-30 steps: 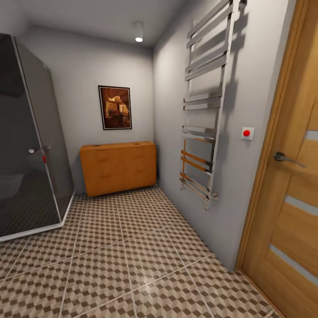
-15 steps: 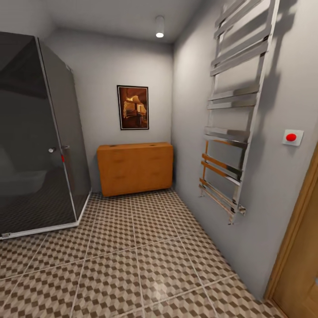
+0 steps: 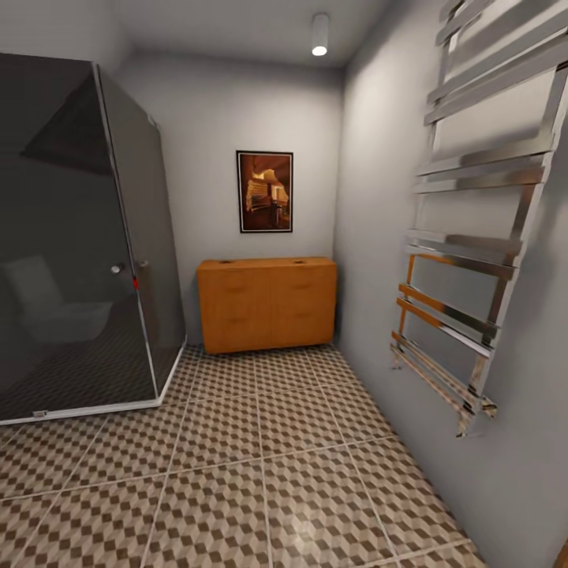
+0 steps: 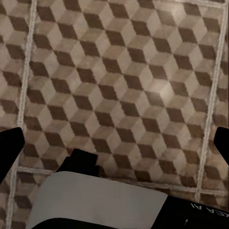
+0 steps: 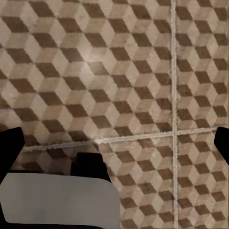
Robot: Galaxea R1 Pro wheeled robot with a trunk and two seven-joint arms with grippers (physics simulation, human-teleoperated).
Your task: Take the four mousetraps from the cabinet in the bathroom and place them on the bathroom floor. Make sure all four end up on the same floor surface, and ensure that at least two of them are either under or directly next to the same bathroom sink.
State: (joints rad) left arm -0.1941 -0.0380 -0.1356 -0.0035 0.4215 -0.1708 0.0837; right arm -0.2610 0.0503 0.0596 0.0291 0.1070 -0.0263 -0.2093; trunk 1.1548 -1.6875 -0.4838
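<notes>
The bathroom floor [image 3: 260, 473], tiled in a brown, beige and cream cube pattern, spreads ahead of me in the head view. The mousetraps are on top of the cabinet, and the sink is out of view. In the left wrist view my left gripper [image 4: 114, 143] hangs open over the bathroom floor [image 4: 124, 86], its black fingertips [image 4: 9, 148] far apart with nothing between them. My right gripper [image 5: 114, 143] is open too, with its dark fingertips [image 5: 222, 143] spread wide over the floor tiles [image 5: 105, 71] and a grout crossing.
A dark glass shower enclosure [image 3: 71, 237] fills the left side. The orange wooden cabinet [image 3: 267, 304] stands against the far wall under a framed picture [image 3: 265, 192]. A chrome towel rail [image 3: 473, 260] juts from the right wall.
The whole head view has shifted: the camera has turned left and moved closer. The wooden door and red wall button have slid out at the right. Nothing in the room has moved.
</notes>
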